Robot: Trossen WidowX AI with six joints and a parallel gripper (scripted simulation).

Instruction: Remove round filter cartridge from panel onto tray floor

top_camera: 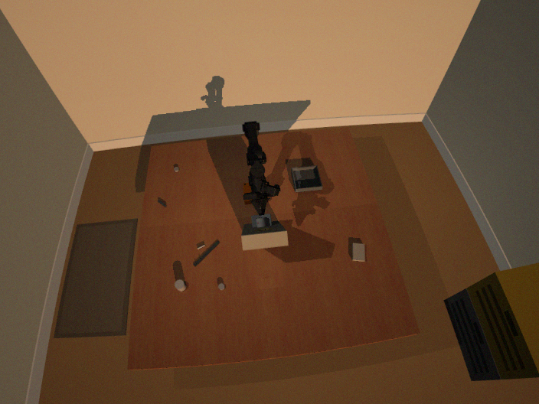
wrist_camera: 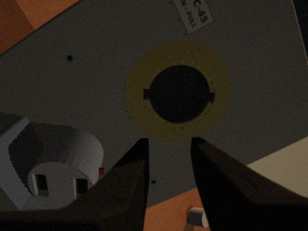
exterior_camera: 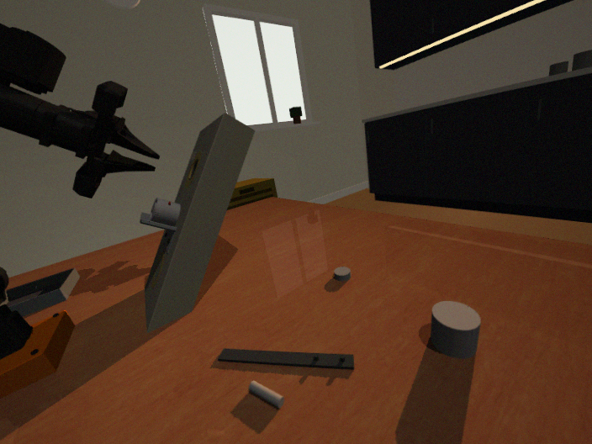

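The grey-white filter cartridge (top_camera: 262, 222) (exterior_camera: 166, 212) (wrist_camera: 66, 175) lies on its side on the small ledge (exterior_camera: 156, 223) that sticks out of the service panel (top_camera: 264, 240) (exterior_camera: 210, 205) (wrist_camera: 101, 87). Its two dark slots face outward, away from the panel. The round socket (wrist_camera: 179, 94) (exterior_camera: 192, 169) with its yellow ring is empty. My gripper (exterior_camera: 156, 162) (wrist_camera: 170, 145) is partly open with nothing between its fingers. It is above the cartridge and apart from it, out in front of the panel. The tray (top_camera: 308, 188) (exterior_camera: 71, 285) stands beside the arm, with no cartridge seen in it.
An orange block (exterior_camera: 43, 351) (top_camera: 246, 187) is by the arm base. A dark bar (top_camera: 206, 252) (exterior_camera: 287, 358), a white rod (exterior_camera: 266, 393), a large cylinder (top_camera: 180, 285) (exterior_camera: 455, 330) and a small one (top_camera: 220, 286) (exterior_camera: 341, 273) lie beyond. A pale box (top_camera: 358, 252) is at the right.
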